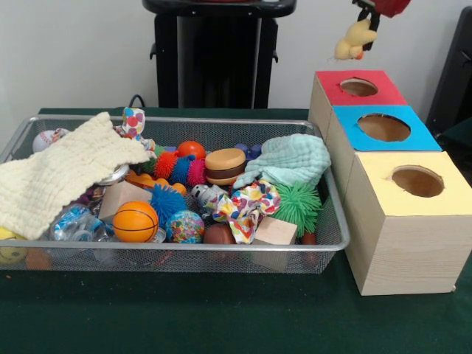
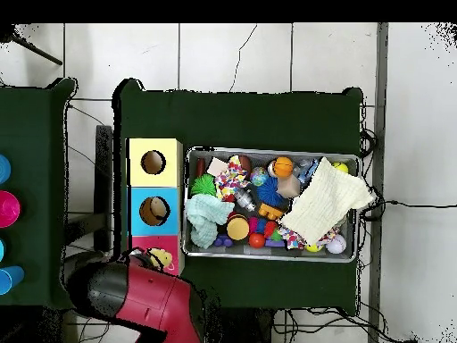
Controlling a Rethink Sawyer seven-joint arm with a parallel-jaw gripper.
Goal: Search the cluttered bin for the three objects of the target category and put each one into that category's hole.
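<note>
My gripper (image 1: 366,22) hangs at the top right of the front view, shut on a pale yellow plush toy (image 1: 353,41) that dangles above the red-topped box's round hole (image 1: 358,87). In the overhead view the yellow plush (image 2: 161,259) sits over the red top (image 2: 168,246), with the red arm (image 2: 147,299) covering most of that box. The wire mesh bin (image 1: 177,247) holds mixed clutter in the middle of the table; it also shows in the overhead view (image 2: 272,152). No other plush animal shows clearly in the bin.
The blue-topped box (image 1: 383,127) and yellow-topped box (image 1: 417,181) stand in a row in front of the red one. The bin holds a cream cloth (image 1: 59,173), a mint cloth (image 1: 295,158), an orange basketball (image 1: 136,221), spiky balls, wooden blocks and a toy burger (image 1: 225,166).
</note>
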